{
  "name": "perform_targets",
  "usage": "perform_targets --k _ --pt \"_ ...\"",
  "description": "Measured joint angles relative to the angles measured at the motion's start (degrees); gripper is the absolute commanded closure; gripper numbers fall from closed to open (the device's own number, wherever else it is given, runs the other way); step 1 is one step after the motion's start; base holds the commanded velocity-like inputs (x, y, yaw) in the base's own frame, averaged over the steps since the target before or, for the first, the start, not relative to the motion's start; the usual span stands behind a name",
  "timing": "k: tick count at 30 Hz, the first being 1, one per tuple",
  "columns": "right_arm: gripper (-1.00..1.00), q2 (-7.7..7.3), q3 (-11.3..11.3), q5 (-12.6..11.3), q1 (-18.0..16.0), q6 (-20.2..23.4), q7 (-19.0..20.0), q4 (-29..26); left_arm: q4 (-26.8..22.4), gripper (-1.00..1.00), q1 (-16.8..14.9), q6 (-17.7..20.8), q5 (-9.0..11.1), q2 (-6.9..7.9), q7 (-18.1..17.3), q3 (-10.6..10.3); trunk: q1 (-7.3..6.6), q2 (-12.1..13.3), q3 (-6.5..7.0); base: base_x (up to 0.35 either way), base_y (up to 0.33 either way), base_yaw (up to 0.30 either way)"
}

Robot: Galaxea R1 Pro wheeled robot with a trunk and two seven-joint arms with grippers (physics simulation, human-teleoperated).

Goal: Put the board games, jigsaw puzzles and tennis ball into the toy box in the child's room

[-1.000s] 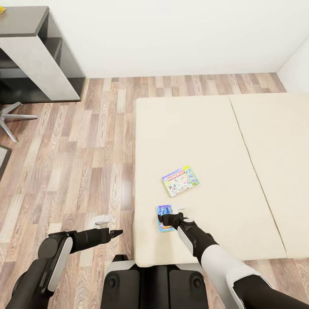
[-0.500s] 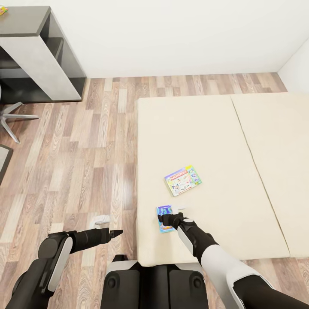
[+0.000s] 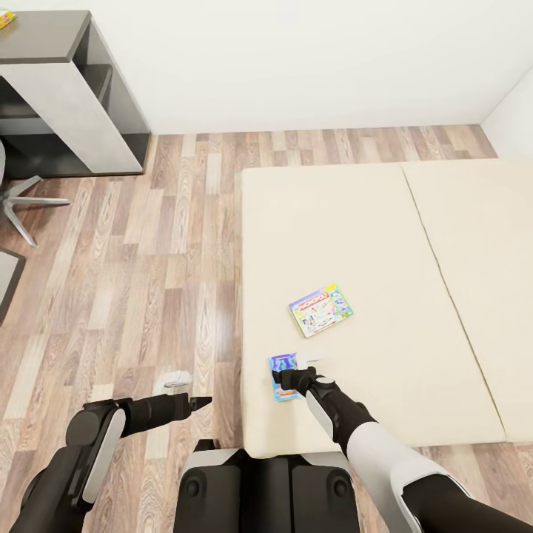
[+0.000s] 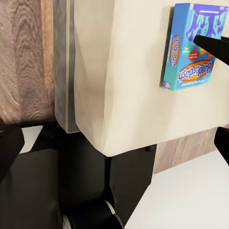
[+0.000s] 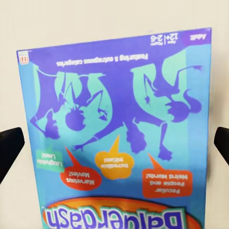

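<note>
Bed [image 3: 385, 222] near edge: right gripper [image 3: 285, 379] holding blue board game [image 3: 282, 368]; left gripper [image 3: 200, 402] state indiscernible above floor [image 3: 148, 281].

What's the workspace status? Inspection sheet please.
Surface: cream bed, flat, on a wood floor.
Job's things: blue board game near the bed's front edge; pale board game farther in, apart from it.
Clutter: nothing seen.
Grippers: right gripper holding the blue game between its fingers; left gripper over the floor, state unclear.
Cables: nothing seen.
Surroundings: dark cabinet, chair legs, white wall.
</note>
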Motion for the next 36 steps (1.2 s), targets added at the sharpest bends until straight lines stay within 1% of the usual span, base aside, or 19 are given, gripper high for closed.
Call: perform_targets --k 11,17,24,36 --pt "-1.00 0.00 0.01 -0.05 0.00 0.84 0.01 0.08 0.00 -1.00 0.00 0.01 0.00 0.00 0.00 -0.02 0.00 0.00 0.00 0.000 0.000 0.000" --pt "-1.00 0.00 0.01 0.02 0.00 2.44 0.02 0.09 0.00 -1.00 0.00 0.00 0.00 0.00 0.00 -0.02 0.00 0.00 0.00 0.000 0.000 0.000" --pt "-1.00 0.00 0.01 0.04 0.00 2.87 0.02 0.09 0.00 -1.00 0.00 0.00 0.02 -0.04 0.00 -0.02 0.00 0.00 0.00 0.000 0.000 0.000" --pt "-1.00 0.00 -0.01 0.04 0.00 2.95 0.03 0.09 0.00 -1.00 0.00 0.01 0.00 -0.72 0.00 0.04 0.00 0.00 0.00 0.000 0.026 0.000"
